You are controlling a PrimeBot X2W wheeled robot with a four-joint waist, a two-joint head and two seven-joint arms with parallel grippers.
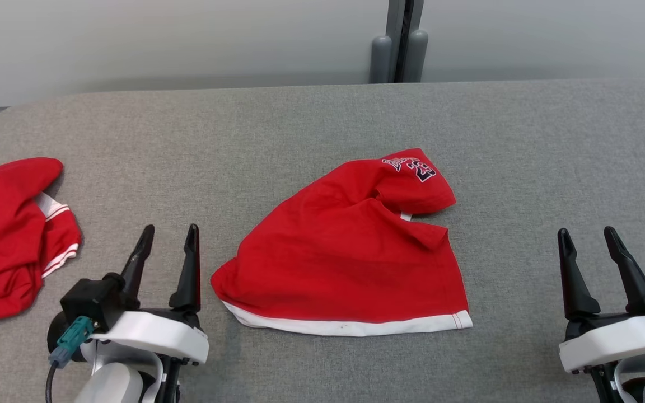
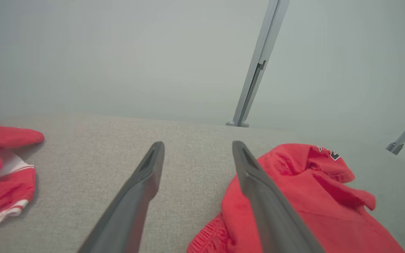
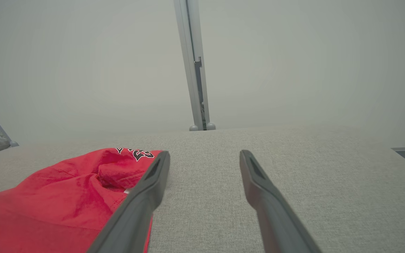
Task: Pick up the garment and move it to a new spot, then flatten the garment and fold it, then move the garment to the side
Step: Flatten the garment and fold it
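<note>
grey table (image 1: pixel 300 123), grey post (image 1: pixel 400 33), red clothes pile (image 1: pixel 3 224)

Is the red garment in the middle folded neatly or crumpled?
Crumpled, not folded: the red garment lies bunched, its far end twisted over itself.

Grey fabric tabletop (image 1: pixel 322 117) w/ pale wall (image 1: pixel 132 39) & grey post (image 1: pixel 395 28) behind

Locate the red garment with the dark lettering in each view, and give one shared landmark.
Head view: garment at the centre of the grey table.
Left wrist view: garment at lower right.
Right wrist view: garment at lower left.
Shared landmark: the grey post at the table's far edge, leaning in the left wrist view, near upright in the right wrist view.
</note>
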